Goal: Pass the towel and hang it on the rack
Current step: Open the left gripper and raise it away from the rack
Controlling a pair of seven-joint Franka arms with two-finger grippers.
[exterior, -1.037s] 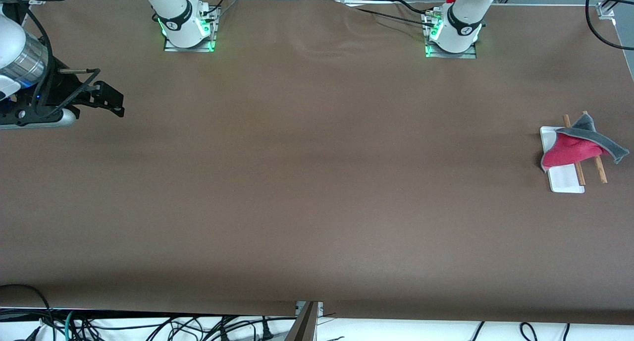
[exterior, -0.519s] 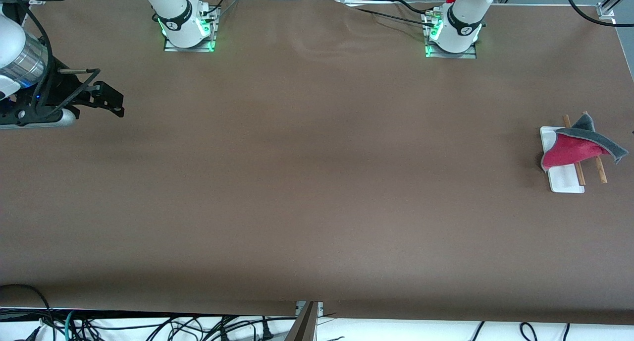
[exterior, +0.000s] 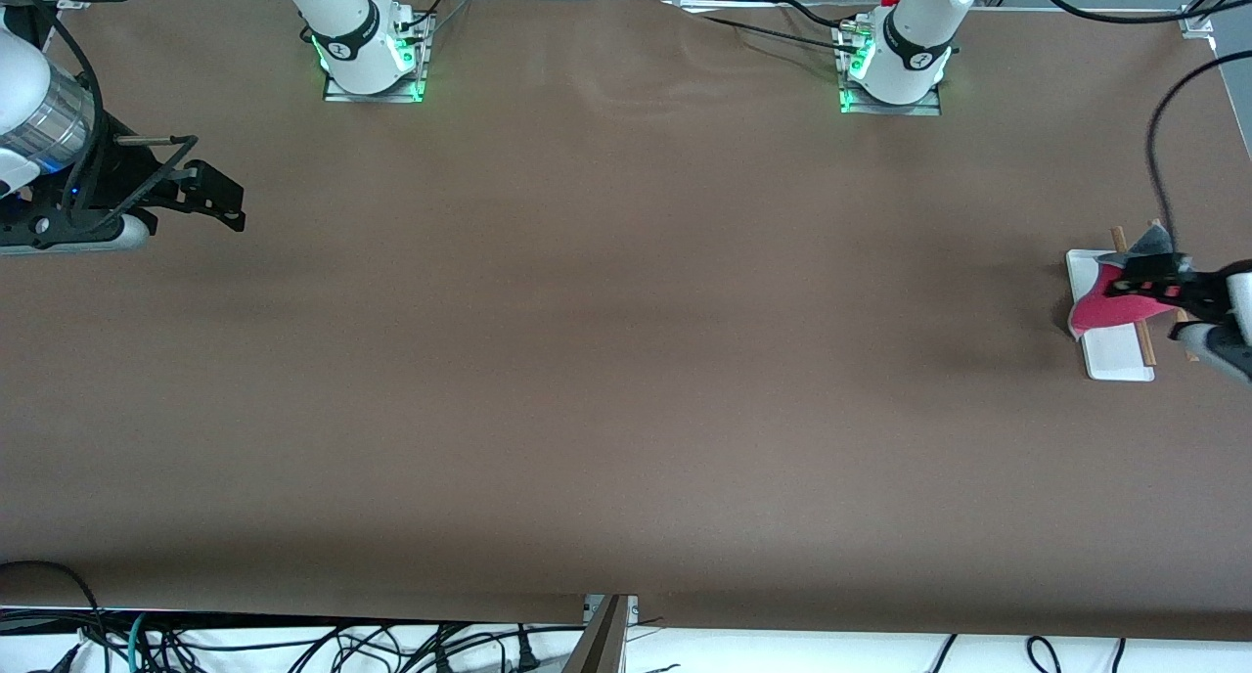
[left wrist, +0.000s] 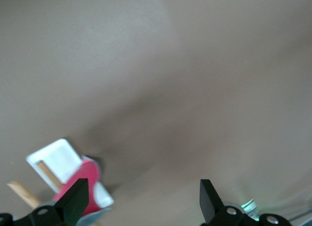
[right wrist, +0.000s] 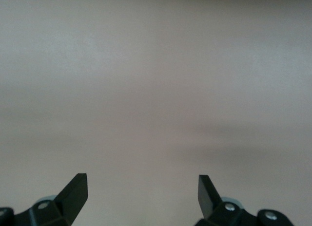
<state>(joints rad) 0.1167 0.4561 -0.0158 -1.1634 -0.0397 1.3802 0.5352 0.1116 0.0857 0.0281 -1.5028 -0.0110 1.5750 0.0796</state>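
The left gripper [exterior: 1154, 282] has swung into sight at the left arm's end of the table [exterior: 626, 360] since a second ago, when only the towel [exterior: 1110, 306] and the rack [exterior: 1115, 350] showed there. It now hangs over the rack, its dark fingers [exterior: 1140, 284] partly covering the towel's grey upper face. Its jaws stand wide apart and hold nothing; the left wrist view shows both fingertips well clear of the cloth.

The towel lies draped over the rack's two wooden rods, pinkish-red face turned toward the white base, grey face on top. The rack itself stands on the table near the left arm's end, nearer to the front camera than the left arm's base [exterior: 890, 67].

Well apart from the rack, at the right arm's end of the table, the right gripper [exterior: 201, 194] waits unmoved over bare tabletop, jaws likewise spread wide and empty.
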